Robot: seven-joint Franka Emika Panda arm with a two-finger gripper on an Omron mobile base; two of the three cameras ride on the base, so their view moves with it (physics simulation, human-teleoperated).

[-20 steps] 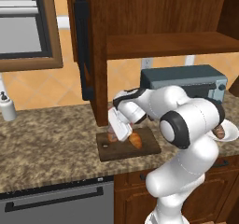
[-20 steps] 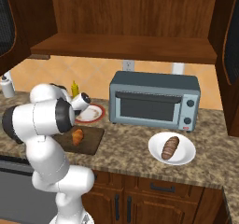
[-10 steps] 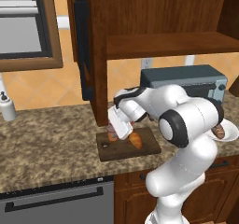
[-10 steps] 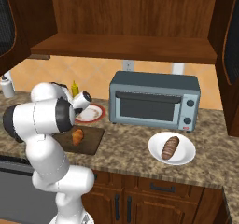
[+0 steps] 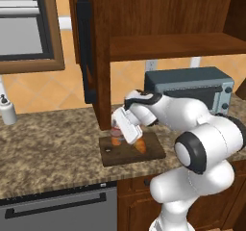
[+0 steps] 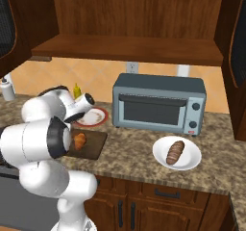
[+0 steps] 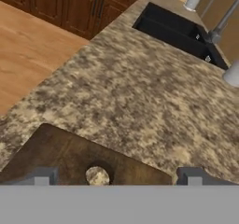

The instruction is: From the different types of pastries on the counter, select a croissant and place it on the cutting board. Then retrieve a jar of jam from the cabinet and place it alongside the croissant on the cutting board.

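Note:
The dark cutting board [image 5: 153,150] lies on the granite counter [image 5: 48,143] under the wall cabinet [image 5: 158,18]. The golden-orange croissant [image 5: 140,146] [image 6: 79,141] rests on the board's middle. A small orange-brown jar of jam [image 5: 115,139] stands on the board's left part, half hidden by my white hand. My gripper [image 5: 118,133] [image 7: 116,176] hangs low over that end, open. In the hand view its fingertips [image 7: 42,176] stand wide apart on either side of the board's hole [image 7: 97,175]. The darker brown pastry [image 6: 175,152] lies on a white plate.
A grey toaster oven [image 6: 158,105] stands behind the board to the right, with a second plate [image 6: 96,115] beside it. A white bottle [image 5: 7,110] stands far left near the sink [image 7: 177,31]. A dishwasher front [image 5: 62,206] sits below the counter.
The jaws have opened over the board's left end. The arm's elbow has swung down and outward, and the croissant lies where it was.

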